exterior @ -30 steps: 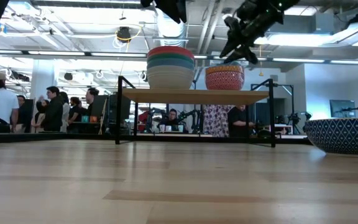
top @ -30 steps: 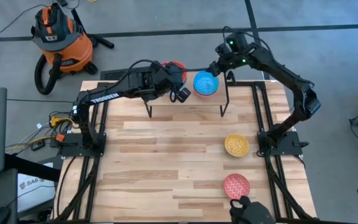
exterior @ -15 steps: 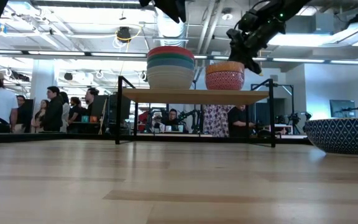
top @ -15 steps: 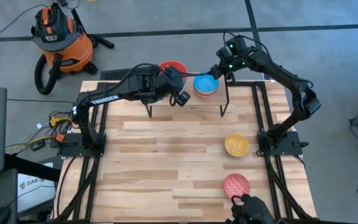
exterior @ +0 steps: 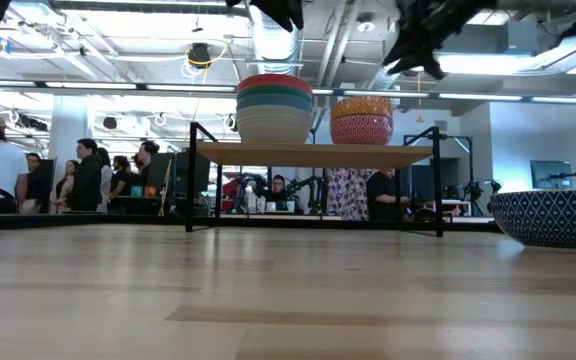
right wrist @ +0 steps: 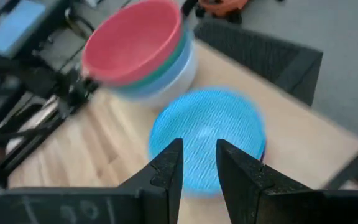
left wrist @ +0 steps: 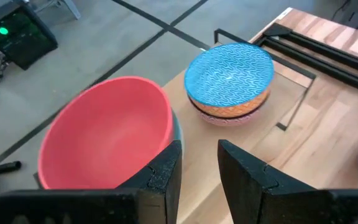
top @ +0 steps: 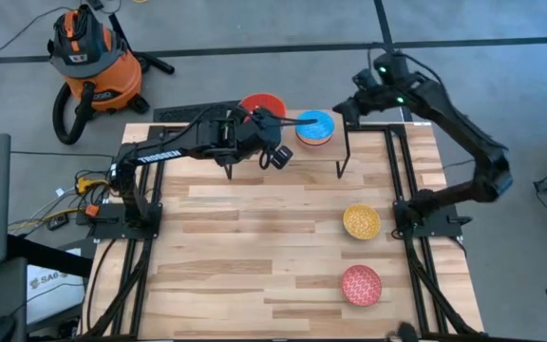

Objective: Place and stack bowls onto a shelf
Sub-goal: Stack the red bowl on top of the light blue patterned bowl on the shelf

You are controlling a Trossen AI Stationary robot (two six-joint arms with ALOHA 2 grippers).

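Note:
The shelf (exterior: 313,154) stands at the table's far edge with two stacks of bowls on its plank. The left stack (exterior: 274,108) has a red bowl (top: 261,103) on top. The right stack (exterior: 362,120) is topped by a blue patterned bowl (top: 315,126). My left gripper (left wrist: 199,168) hovers open above and just near of the red bowl (left wrist: 107,134). My right gripper (right wrist: 197,165) is open, up and to the right of the blue bowl (right wrist: 207,134). A yellow bowl (top: 361,220) and a pink-red bowl (top: 360,283) rest on the table.
A dark blue bowl with a white pattern (exterior: 553,215) sits at the right in the low view. An orange shop vacuum (top: 88,57) stands on the floor beyond the table's far left corner. People stand in the room behind the shelf.
The blue bowl was already on the right stack and stays there. My right gripper has left its rim, pulling up and toward the table's right edge. My left gripper has drawn back slightly toward the near edge, uncovering the red bowl.

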